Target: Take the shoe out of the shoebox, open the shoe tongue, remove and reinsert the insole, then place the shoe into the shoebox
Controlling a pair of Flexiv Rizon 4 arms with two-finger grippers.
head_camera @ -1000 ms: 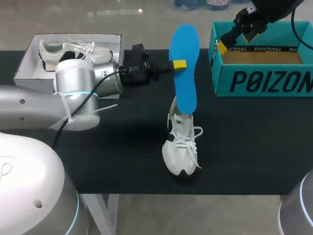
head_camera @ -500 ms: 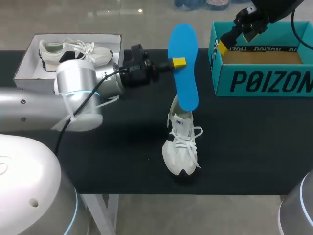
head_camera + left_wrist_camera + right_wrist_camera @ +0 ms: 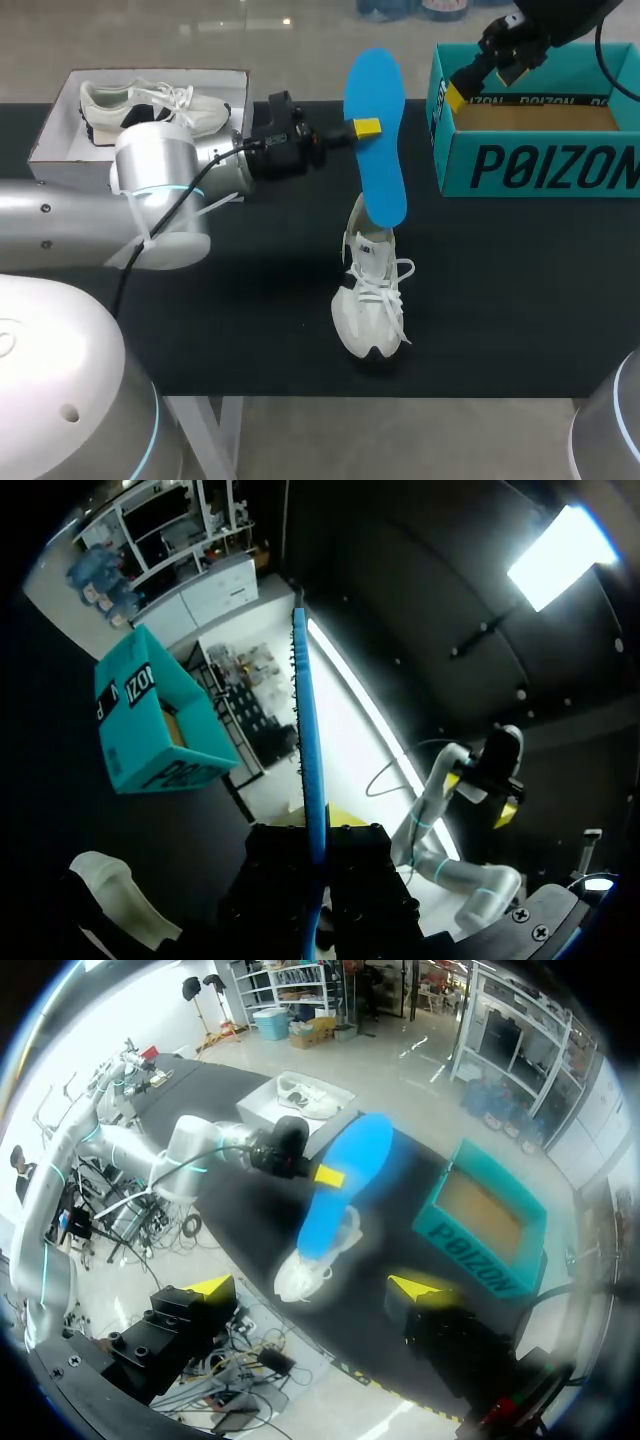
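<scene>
Left gripper [image 3: 362,128] pinches blue foam insole [image 3: 375,150] by one edge, upright, lower end at mouth of white lace-up sneaker [image 3: 368,300] near black table's [image 3: 200,330] front edge, likely for straight sliding; right gripper [image 3: 315,1287], fingers spread, hangs clear, high by teal cardboard shoebox [image 3: 530,160] at far right corner

- We count two white shoes: one laced shoe [image 3: 372,300] on the table [image 3: 250,330] and one second shoe [image 3: 150,105] inside the white box [image 3: 50,140].
- We count one blue insole [image 3: 378,150].
- We count two boxes: the white box and one teal shoebox [image 3: 540,165].
- We count one black table under all of it.
- We count two arms: one left arm [image 3: 80,215] and one right arm [image 3: 560,15].
- We count two grippers, one per arm: the left gripper [image 3: 365,128] and the right gripper [image 3: 458,93].
- We count three yellow fingertips [image 3: 212,1285] in the right wrist view, and one yellow tip on each gripper in the head view.
</scene>
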